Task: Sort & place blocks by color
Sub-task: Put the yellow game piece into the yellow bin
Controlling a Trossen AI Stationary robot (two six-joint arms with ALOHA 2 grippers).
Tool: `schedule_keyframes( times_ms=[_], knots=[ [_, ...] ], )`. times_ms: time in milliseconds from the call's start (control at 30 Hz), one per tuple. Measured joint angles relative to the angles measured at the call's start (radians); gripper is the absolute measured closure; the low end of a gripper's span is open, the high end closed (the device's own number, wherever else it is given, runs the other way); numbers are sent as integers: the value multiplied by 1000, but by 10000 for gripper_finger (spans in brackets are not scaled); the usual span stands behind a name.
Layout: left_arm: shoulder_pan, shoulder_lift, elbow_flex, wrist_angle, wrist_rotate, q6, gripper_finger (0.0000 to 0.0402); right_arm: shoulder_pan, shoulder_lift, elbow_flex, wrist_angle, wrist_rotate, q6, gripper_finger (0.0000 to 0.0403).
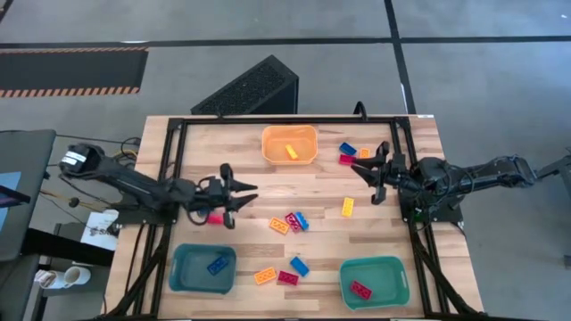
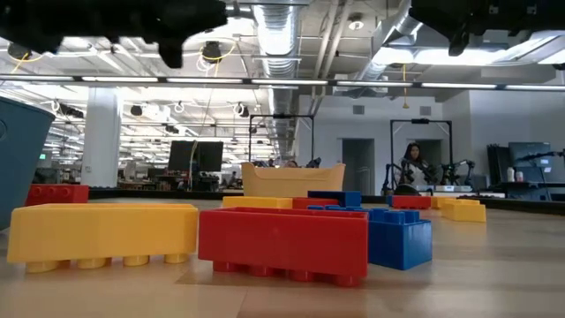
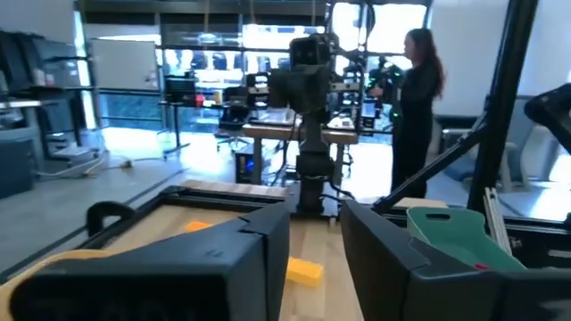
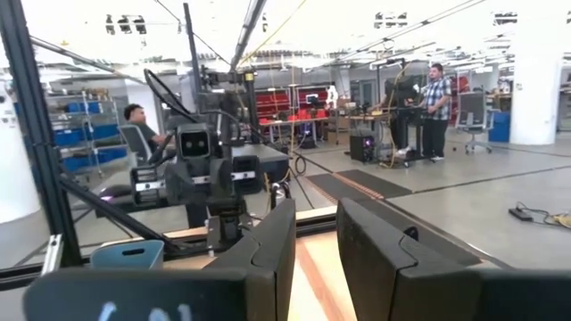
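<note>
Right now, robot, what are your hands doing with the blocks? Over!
Left gripper over a red block, grip unclear. Right gripper empty, beside the orange bin. Loose blocks wait mid-table. Nothing blocking.

No readable text, label, brand or no. is seen in any view. Faint white marks are seen on the right gripper's (image 4: 312, 267) housing in the right wrist view, but they can't be made out as letters.
</note>
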Motion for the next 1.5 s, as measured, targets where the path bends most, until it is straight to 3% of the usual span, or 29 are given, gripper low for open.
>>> schedule_keyframes(
  times_ms=[333, 500, 700, 833, 1133, 1333, 1400, 1500],
  knots=[
    [145, 118, 76, 90, 368, -101, 343, -15, 0, 0, 0, 0, 22, 295],
    [151, 127, 84, 86, 384, -85, 353, 13, 42, 0, -9, 0, 113, 295],
    [137, 128, 84, -5, 407, -148, 357, 85, 182, 0, 22, 39, 150, 295],
    [84, 132, 82, -55, 391, -182, 357, 114, 287, 0, 72, 104, 185, 295],
    [-109, 132, 19, -1, 94, -194, 357, 130, 483, 0, 301, 106, 187, 295],
    [-139, 131, 19, 55, 61, -190, 357, 146, 533, 20, 386, 57, 278, 295],
    [-139, 131, 19, 88, 62, -190, 357, 193, 553, 59, 395, 9, 281, 295],
    [-139, 131, 19, 147, 61, -175, 357, 287, 601, 136, 382, 34, 241, 295]
  ],
)
